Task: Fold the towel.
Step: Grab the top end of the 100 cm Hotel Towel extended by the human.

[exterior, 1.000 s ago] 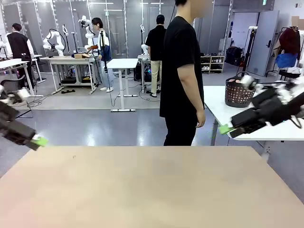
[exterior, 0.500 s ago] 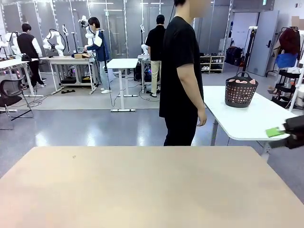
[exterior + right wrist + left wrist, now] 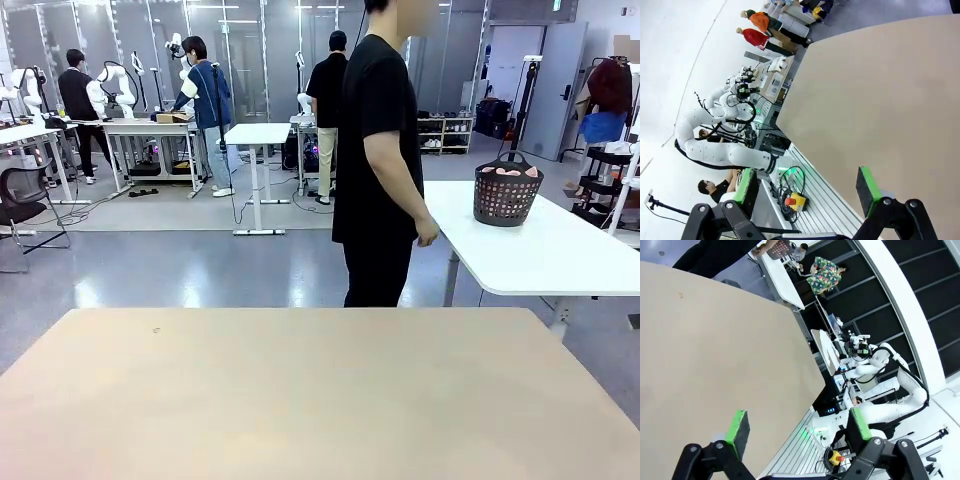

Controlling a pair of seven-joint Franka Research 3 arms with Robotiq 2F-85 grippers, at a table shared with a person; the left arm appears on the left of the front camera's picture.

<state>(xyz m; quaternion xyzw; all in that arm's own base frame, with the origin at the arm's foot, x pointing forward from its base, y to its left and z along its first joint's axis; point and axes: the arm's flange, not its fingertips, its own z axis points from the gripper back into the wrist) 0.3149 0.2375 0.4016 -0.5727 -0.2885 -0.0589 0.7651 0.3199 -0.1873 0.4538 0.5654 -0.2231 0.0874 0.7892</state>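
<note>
Salmon-pink cloth, seemingly the towel (image 3: pixel 506 172), peeks over the rim of a dark basket (image 3: pixel 503 198) on the white side table (image 3: pixel 560 255) at the right. In the left wrist view my left gripper (image 3: pixel 799 426) is open, its green pads wide apart with nothing between them, above the tan table's (image 3: pixel 705 350) edge. My right gripper (image 3: pixel 807 187) in the right wrist view is also open and empty, over the near edge of the tan table (image 3: pixel 875 90).
A person in black (image 3: pixel 380 160) stands side-on at the far edge of the tan table (image 3: pixel 300 390), one hand (image 3: pixel 427 235) near the white table's corner. Other people and tables stand farther back. Each wrist view shows the other white arm (image 3: pixel 890 405) (image 3: pixel 715 145) beyond the table edge.
Both arms have pulled out of the front view, the left one first, then the right one sliding off to the right. The person's hand has drifted slightly towards the white table.
</note>
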